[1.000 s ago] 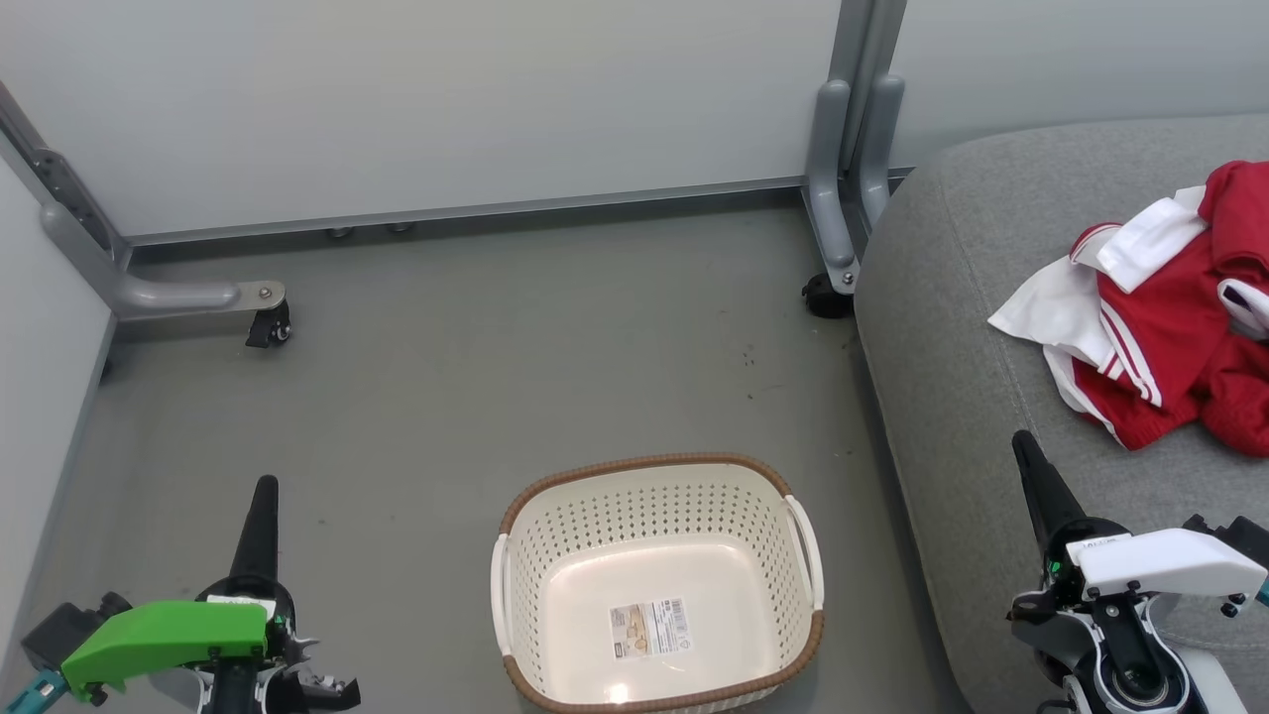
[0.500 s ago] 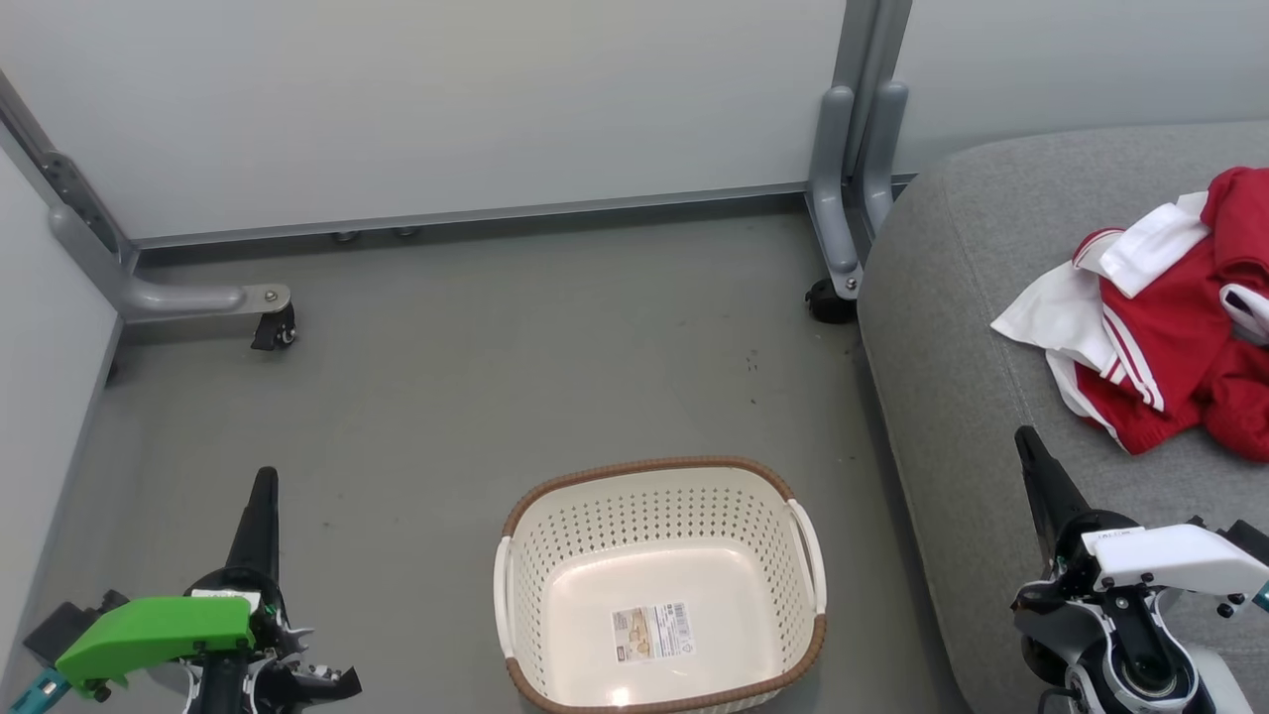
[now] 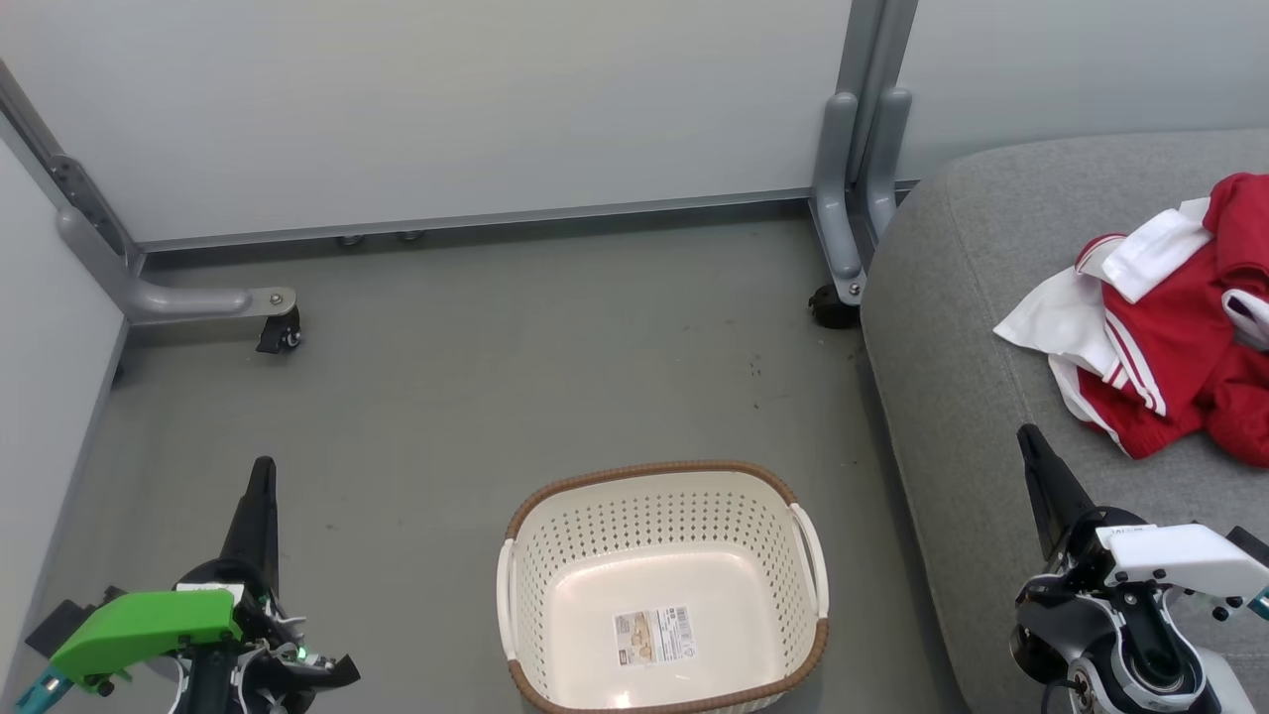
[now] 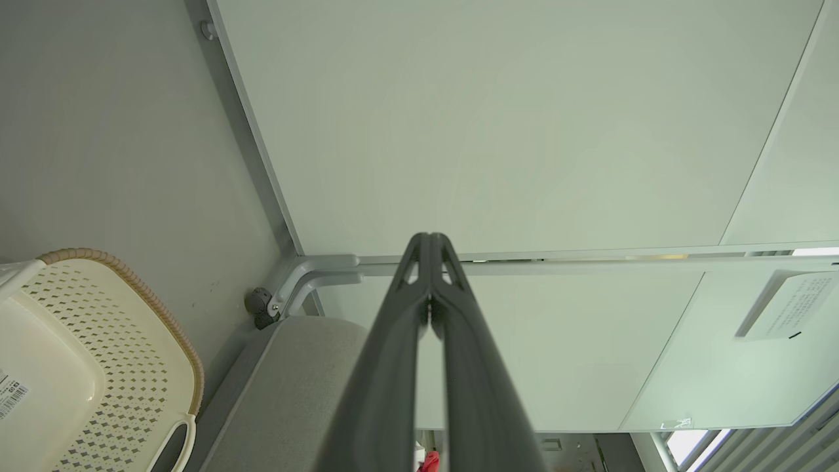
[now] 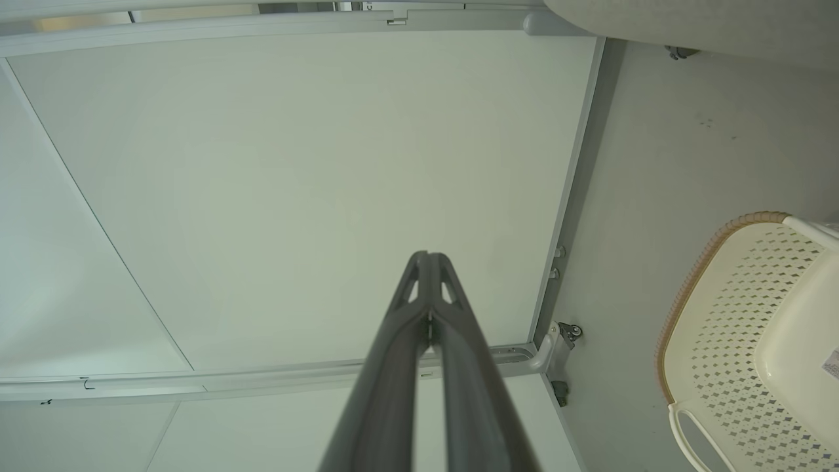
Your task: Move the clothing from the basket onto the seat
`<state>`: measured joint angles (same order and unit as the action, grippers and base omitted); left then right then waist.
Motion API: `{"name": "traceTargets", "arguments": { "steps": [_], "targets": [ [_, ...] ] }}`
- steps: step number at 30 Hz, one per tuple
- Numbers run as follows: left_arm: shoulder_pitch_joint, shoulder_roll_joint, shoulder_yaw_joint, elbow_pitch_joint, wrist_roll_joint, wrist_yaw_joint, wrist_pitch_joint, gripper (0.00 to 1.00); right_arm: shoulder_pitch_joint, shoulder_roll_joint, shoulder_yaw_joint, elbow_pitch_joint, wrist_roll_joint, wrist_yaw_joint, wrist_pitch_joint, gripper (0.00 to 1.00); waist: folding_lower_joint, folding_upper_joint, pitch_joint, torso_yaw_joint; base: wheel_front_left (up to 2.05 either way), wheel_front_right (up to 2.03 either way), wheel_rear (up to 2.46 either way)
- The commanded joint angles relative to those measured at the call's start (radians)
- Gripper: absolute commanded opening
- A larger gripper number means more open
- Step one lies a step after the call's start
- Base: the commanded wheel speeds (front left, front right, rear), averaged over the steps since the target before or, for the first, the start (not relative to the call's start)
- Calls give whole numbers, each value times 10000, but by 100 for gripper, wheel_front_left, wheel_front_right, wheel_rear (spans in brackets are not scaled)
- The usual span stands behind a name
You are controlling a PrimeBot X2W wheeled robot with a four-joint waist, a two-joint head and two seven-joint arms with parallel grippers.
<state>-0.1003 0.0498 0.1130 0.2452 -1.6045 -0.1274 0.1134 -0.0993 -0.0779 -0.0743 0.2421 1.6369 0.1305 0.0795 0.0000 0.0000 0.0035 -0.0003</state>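
Found the clothing heaped on the seat, well apart from the basket. Saw left gripper and right gripper both closed tight, gripping nothing.

The clothing and seat run off the right edge. The basket is cropped below, and its label is too small to read.
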Motion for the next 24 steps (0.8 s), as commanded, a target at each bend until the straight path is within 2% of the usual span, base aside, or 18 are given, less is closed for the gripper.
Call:
{"name": "traceTargets", "arguments": {
  "steps": [1,24],
  "targets": [
    [-158,8,35,13,-100,-68,50,0,-113,-5,-28,33,105,4,49,0,0,0,-4,3,0,0,0],
    [-144,11,29,11,-99,-66,45,0,-98,72,-123,39,-13,4,142,0,0,0,-4,3,0,0,0]
  ]
}}
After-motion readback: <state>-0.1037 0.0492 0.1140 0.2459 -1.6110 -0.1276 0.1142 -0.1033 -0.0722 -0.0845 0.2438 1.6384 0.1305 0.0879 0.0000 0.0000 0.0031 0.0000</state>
